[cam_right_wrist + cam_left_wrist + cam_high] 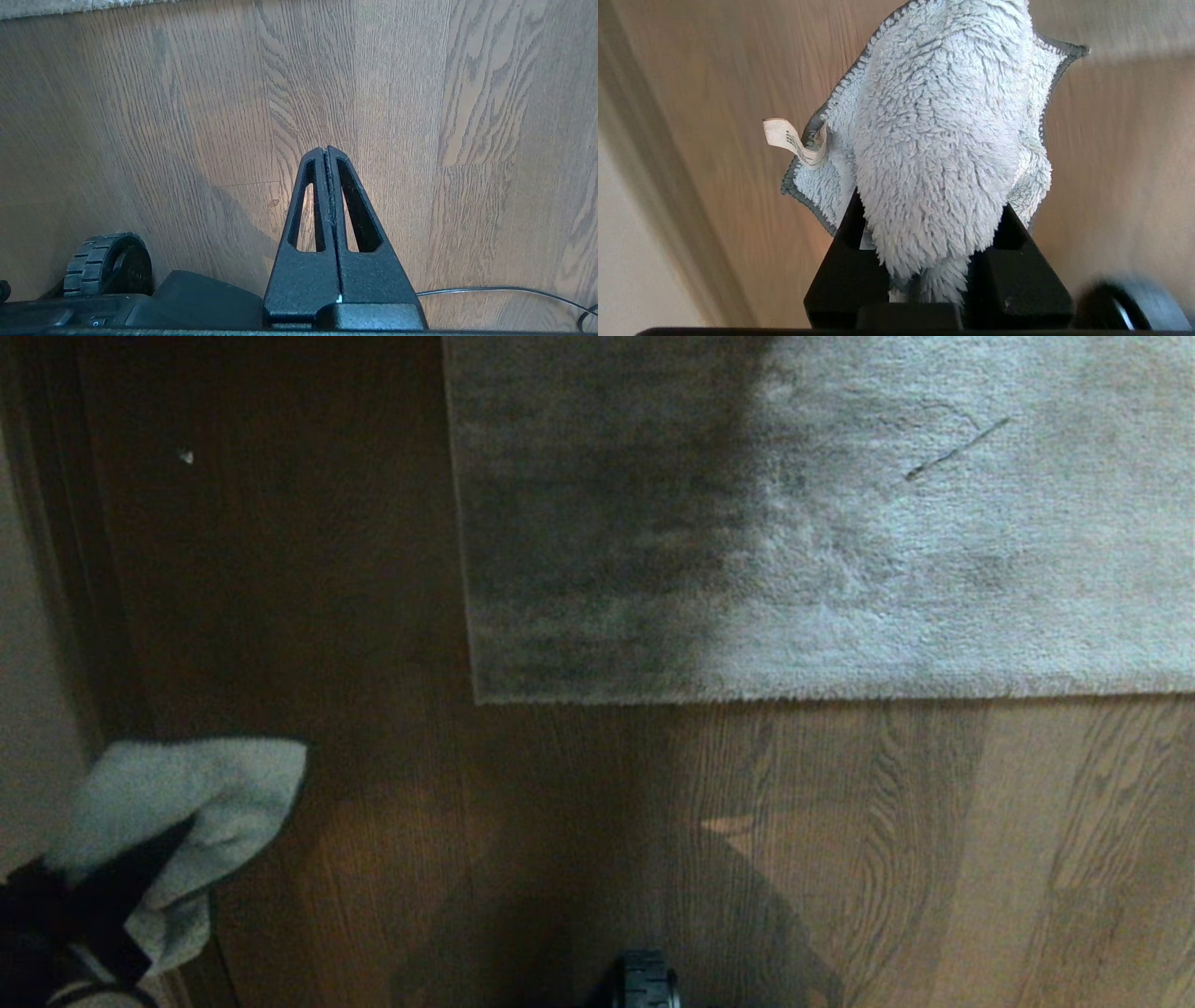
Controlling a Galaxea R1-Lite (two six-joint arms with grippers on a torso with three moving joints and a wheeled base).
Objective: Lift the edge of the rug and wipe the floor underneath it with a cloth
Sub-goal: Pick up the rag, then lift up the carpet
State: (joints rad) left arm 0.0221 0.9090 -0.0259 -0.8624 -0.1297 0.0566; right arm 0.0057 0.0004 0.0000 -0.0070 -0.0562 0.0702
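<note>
Left hand (pixel 98 896): lower left of the head view, clamped on the cloth (pixel 182 821); in the left wrist view the two fingers (pixel 847 275) pinch a bunched fold low down, so most of the rag fans out beyond the tips as a free wiping face.
Cloth: pale blue-grey terry with a darker stitched hem and a small care label (pixel 794 142); it hangs above the plank floor (pixel 840 840), apparently not touching it.
Right hand (pixel 327 151): fingers pressed fully together, holding nothing, poised over bare planks; the black wheel (pixel 107 263) of the base sits close by.
Rug edge (pixel 747 695): runs across the middle of the head view, square corner (pixel 478 700) at centre left, lying flat on the floor.
Why so: likely one hand keeps the rag ready while the empty one is spare for lifting the border.
Progress: the edge is not yet raised, so the floor beneath is still covered.
</note>
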